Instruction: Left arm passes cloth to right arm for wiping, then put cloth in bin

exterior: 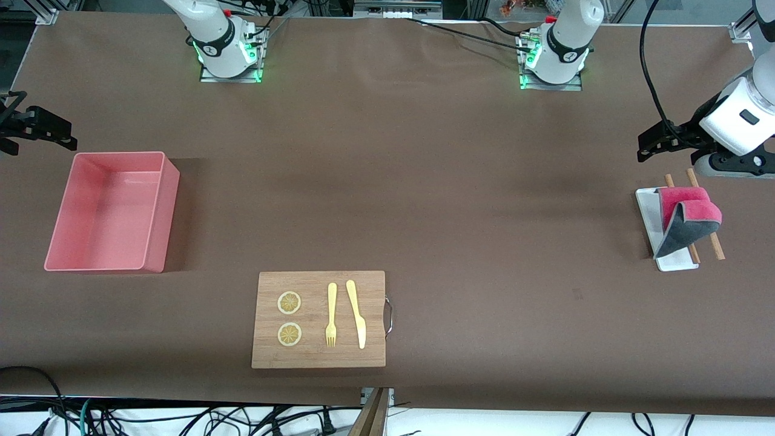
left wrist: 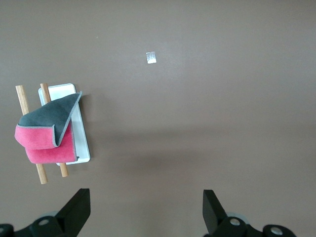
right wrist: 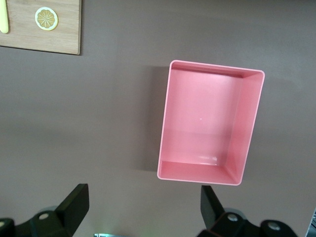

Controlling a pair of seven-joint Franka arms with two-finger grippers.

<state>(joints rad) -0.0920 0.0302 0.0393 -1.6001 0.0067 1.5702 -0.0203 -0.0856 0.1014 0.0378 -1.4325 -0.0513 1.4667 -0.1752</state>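
Note:
The cloth (exterior: 687, 221), crimson-pink with a dark grey face folded over, lies draped on two wooden sticks (exterior: 717, 245) across a flat white tray (exterior: 649, 221) at the left arm's end of the table. My left gripper (exterior: 646, 148) hangs open over bare table beside the tray, with nothing between its fingers; its wrist view shows the cloth (left wrist: 47, 133) off to one side of the gripper (left wrist: 146, 210). The pale pink bin (exterior: 164, 224) stands empty at the right arm's end. My right gripper (exterior: 42, 128) hovers open beside the bin (right wrist: 247, 123), its fingers (right wrist: 74, 202) spread wide.
A wooden cutting board (exterior: 319, 357) with a metal handle lies nearer the front camera, between the two ends. On it are two lemon slices (exterior: 289, 303), a yellow fork (exterior: 331, 315) and a yellow knife (exterior: 357, 315). A small scrap of tape (left wrist: 151, 58) sticks to the brown tabletop.

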